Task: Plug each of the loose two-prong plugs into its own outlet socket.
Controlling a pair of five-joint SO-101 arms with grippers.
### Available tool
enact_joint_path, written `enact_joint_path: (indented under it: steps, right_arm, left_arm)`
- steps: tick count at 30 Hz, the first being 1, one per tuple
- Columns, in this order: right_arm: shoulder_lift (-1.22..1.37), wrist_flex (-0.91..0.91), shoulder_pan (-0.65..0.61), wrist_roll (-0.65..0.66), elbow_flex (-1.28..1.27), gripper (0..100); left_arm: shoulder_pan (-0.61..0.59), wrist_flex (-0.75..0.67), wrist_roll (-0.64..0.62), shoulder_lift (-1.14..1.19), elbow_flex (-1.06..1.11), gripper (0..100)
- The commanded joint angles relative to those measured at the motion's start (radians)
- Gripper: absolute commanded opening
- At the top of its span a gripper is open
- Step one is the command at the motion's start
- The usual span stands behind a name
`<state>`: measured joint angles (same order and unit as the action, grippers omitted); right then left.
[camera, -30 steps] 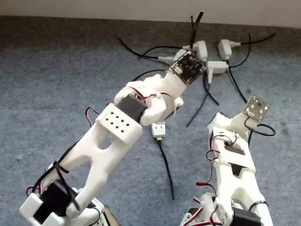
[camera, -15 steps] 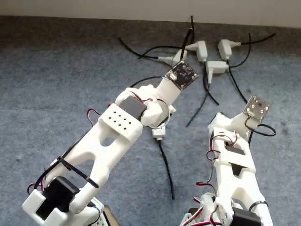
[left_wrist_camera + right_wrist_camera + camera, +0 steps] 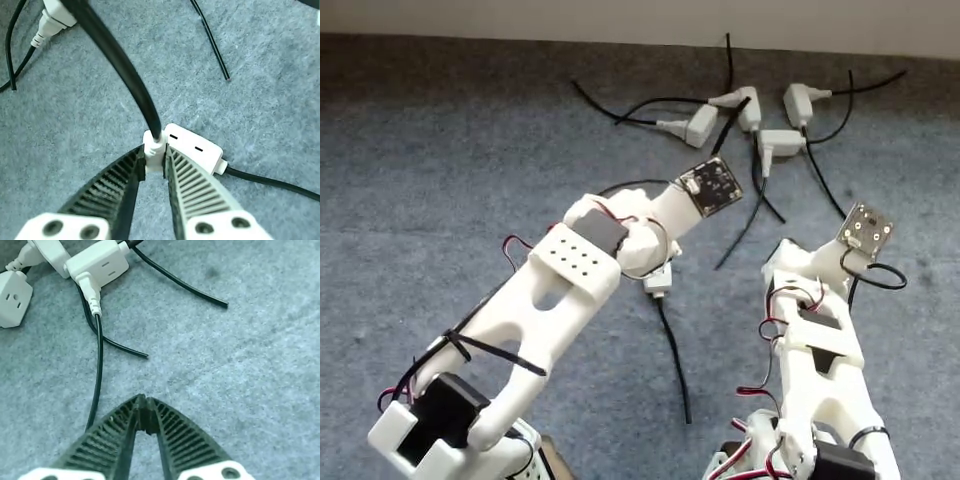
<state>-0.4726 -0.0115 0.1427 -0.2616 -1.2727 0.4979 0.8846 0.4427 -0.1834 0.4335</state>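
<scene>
Left gripper [image 3: 154, 161] is clamped on a white plug [image 3: 153, 149] whose black cord [image 3: 116, 62] trails away toward the far sockets [image 3: 701, 124]. Over the last second the left arm has drawn back from that far cluster, carrying the plug with it, and its wrist now hangs over the near socket [image 3: 193, 145]. The plug hangs above that socket's end, not in it: both slots on the upper face are bare, and the prongs cannot be seen. So the carry looks finished and the insertion not yet begun; the plug would need shifting over the slots and lowering, with the loose cord likely to tug it off line. Right gripper [image 3: 144, 416] has not moved; it hangs pinched closed and empty above the mat [image 3: 240, 370].
</scene>
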Motion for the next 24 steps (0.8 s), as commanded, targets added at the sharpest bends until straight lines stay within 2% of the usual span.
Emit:
enact_joint_path:
  steps: [1,3,6,13,17,21,24]
  right_arm:
    - [-0.007,0.002,0.005,-0.006,0.028,0.8]
    - [-0.007,0.002,0.005,-0.006,0.028,0.8]
    - [-0.007,0.002,0.005,-0.006,0.028,0.8]
    - [-0.016,0.008,0.005,-0.006,0.027,1.3]
    - [-0.018,0.010,0.005,-0.006,0.027,1.8]
    - [-0.018,0.010,-0.021,-0.006,0.025,13.2]
    - [-0.018,0.010,-0.031,-0.005,0.025,21.1]
  left_arm:
    - [0.021,-0.077,-0.003,-0.016,0.059,1]
    - [0.021,-0.087,-0.046,-0.021,0.070,1]
    - [0.024,-0.107,-0.199,-0.085,0.068,1]
    - [0.062,-0.249,-0.667,-0.315,0.077,1]
    - [0.047,-0.413,-0.931,-0.344,0.105,1]
    - [0.018,-0.588,-1.200,-0.346,0.206,1]
    - [-0.012,-0.657,-1.370,-0.346,0.266,1]
